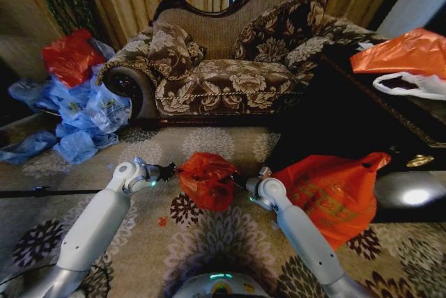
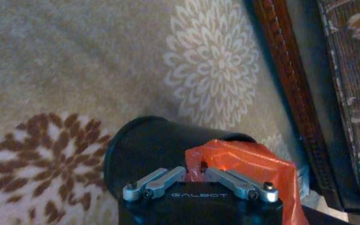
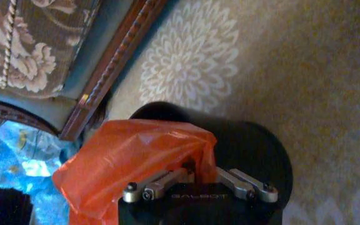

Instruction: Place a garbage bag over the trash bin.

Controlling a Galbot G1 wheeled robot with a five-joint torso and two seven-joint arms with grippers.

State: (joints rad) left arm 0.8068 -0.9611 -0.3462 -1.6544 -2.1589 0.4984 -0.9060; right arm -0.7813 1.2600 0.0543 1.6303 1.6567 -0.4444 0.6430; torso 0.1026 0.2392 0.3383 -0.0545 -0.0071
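Garbage bag (image 1: 207, 180) hangs stretched sideways between left gripper (image 1: 171, 170) and right gripper (image 1: 240, 182), both clamped on it, above trash bin (image 2: 144, 151) on floral carpet (image 1: 209, 141) before a sofa (image 1: 230, 68).

Dim warm room light, glare on the dark tabletop (image 1: 416, 197), soft wrist views, bowed edges.

The bag (image 1: 206, 179) is thin, glossy, crinkled plastic. The bin (image 2: 148, 154) looks smooth, dark and faintly shiny. Gripper fingers (image 2: 158, 180) are matt grey metal. The carpet (image 1: 209, 242) is soft patterned pile; the sofa (image 1: 230, 75), woven brocade cloth.
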